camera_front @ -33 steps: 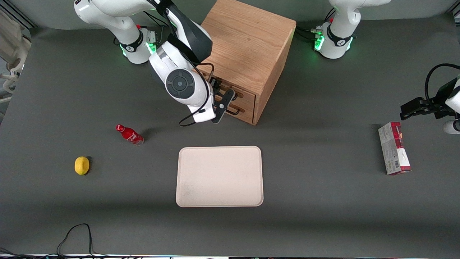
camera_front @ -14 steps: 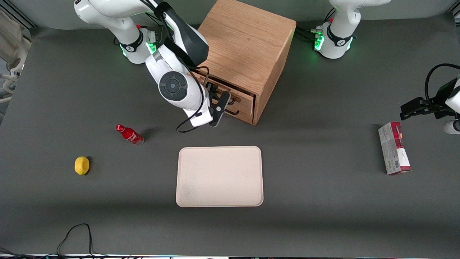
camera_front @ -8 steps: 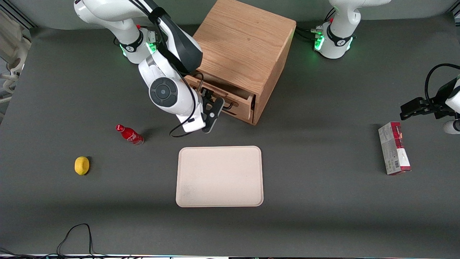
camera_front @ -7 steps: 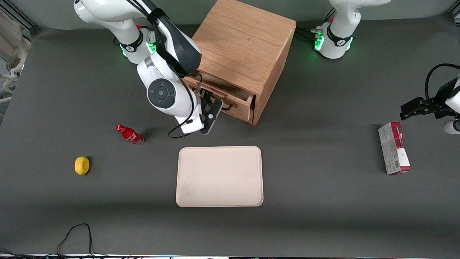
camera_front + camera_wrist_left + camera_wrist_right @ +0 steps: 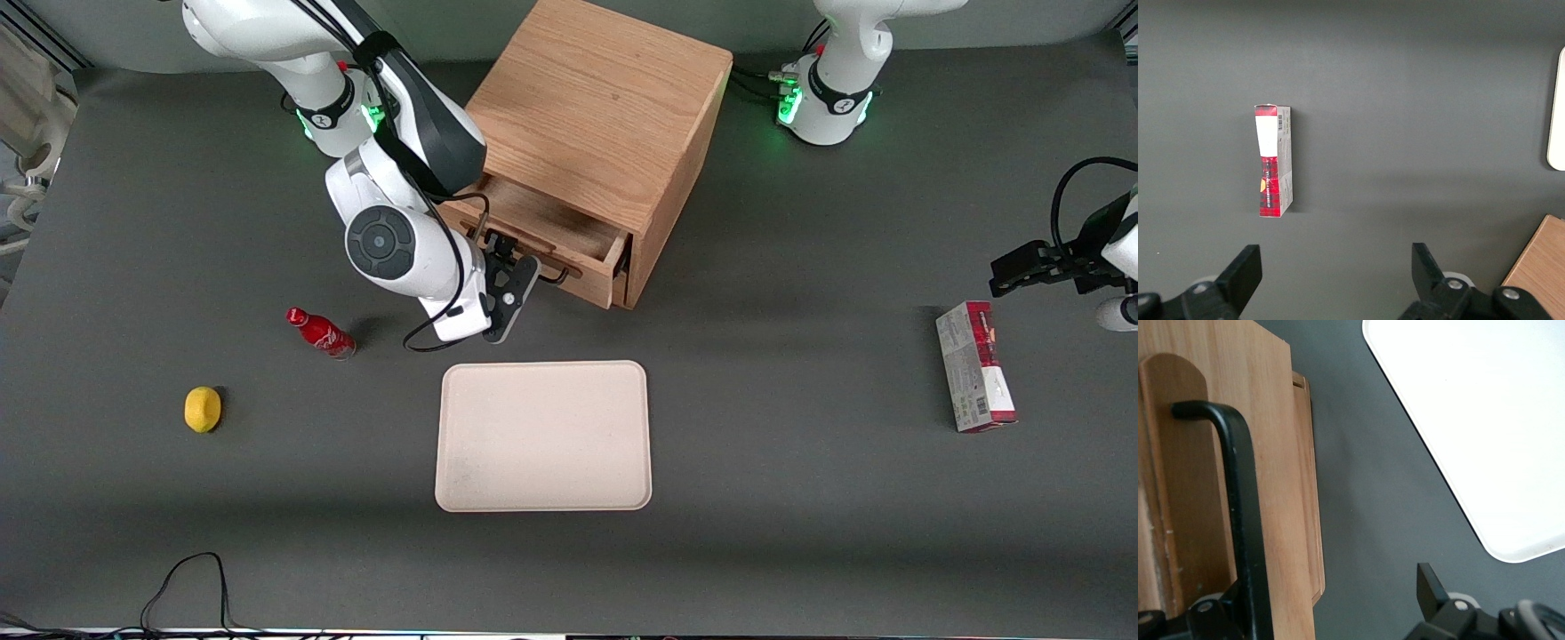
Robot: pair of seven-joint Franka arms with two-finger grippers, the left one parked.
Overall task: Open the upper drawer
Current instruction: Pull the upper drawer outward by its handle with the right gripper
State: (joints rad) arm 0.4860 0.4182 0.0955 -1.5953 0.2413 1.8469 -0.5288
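claw [image 5: 514,264]: at the front of the upper drawer, right on its black wire handle; fingers look hooked around the bar, but whether they are clamped on it or apart I cannot tell
upper drawer [image 5: 542,233]: top of two in the oak cabinet [image 5: 605,116], partly pulled out, bare inside visible, just past the claw
handle [image 5: 1238,500]: thin black wire bar, round section, bent ends, standing off an oblong wooden backplate
handling: rigid wooden box, probably light and empty; should slide straight on its runners, may bind if pulled skew
grip spot: middle of the bar, pull square to the drawer front; smooth bar could slip out of the fingers
bottom drawer [image 5: 618,289]: shut, under the upper one, below the claw
materials: light oak with plain grain, flat faces, square edges; matte dark grey desk [image 5: 800,498]
tray [image 5: 543,436]: pale, flat, rounded corners, low rim, nearer the front camera than the claw
progress: part open, more travel likely left
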